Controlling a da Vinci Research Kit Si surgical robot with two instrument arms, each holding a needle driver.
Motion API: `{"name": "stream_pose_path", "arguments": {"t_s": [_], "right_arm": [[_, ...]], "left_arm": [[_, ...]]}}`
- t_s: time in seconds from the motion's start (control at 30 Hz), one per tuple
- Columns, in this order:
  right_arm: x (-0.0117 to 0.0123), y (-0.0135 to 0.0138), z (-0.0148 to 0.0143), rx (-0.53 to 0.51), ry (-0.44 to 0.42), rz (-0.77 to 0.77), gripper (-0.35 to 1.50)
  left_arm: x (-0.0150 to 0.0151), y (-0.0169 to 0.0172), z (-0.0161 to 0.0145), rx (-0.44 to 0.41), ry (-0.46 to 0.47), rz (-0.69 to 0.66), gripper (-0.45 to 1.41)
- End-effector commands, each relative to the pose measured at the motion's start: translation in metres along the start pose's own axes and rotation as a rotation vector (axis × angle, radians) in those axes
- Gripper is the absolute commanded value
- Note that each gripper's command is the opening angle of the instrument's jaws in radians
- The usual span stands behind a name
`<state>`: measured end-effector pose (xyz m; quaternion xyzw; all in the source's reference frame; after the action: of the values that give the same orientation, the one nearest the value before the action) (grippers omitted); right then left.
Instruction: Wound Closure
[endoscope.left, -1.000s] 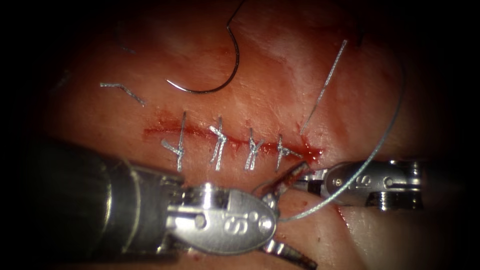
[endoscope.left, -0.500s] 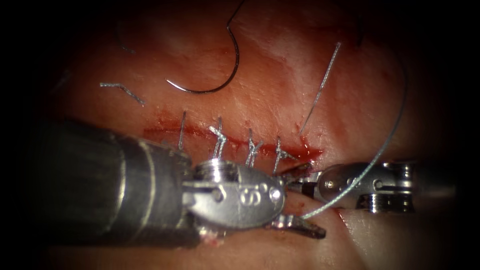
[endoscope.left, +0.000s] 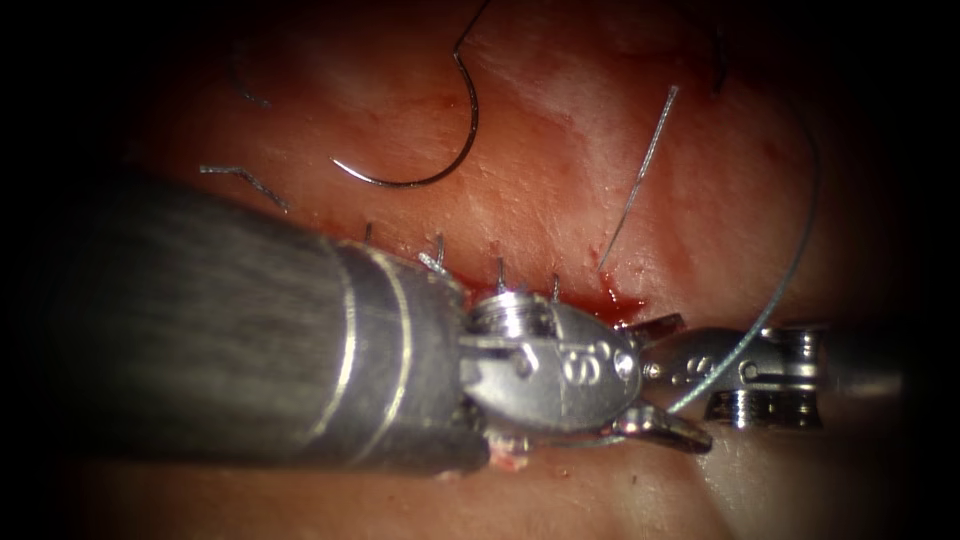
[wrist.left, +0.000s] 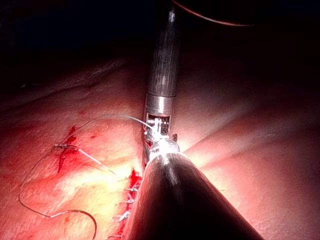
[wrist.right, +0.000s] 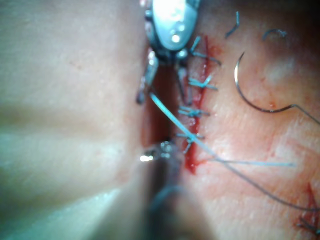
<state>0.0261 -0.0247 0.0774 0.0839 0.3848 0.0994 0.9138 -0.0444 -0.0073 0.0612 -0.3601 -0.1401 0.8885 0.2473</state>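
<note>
Needle (endoscope.left: 440, 150) lies free on the tissue (endoscope.left: 560, 130) above the cut (endoscope.left: 610, 300) — held by neither tool. Left tool (endoscope.left: 665, 378) spreads its jaws wide, empty, around the thread (endoscope.left: 790, 265). Right tool (endoscope.left: 770, 375) — jaws hidden, can't tell.

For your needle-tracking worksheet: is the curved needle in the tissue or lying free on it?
Lying free. The needle rests whole on the tissue beyond the cut, its full curve visible, held by neither tool.

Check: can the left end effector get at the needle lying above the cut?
Probably yes: the left end effector is open, holding nothing, and the needle lies free on the tissue.
</note>
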Motion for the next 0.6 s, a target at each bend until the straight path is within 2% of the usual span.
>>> {"name": "stream_pose_path", "arguments": {"t_s": [0.03,0.27,0.6], "right_arm": [[0.0001,-0.0003,0.0009,0.001,0.003,-0.002,-0.35],[0.0001,-0.0004,0.001,-0.002,0.002,-0.001,-0.35],[0.0001,-0.0006,0.0012,-0.001,0.002,-0.002,-0.35]], "left_arm": [[0.0,-0.0001,0.0008,0.0,0.001,0.001,0.37],[0.0008,-0.0012,0.0022,0.0,0.016,-0.004,0.27],[0.0012,-0.0015,0.0037,-0.001,0.046,-0.009,0.27]]}}
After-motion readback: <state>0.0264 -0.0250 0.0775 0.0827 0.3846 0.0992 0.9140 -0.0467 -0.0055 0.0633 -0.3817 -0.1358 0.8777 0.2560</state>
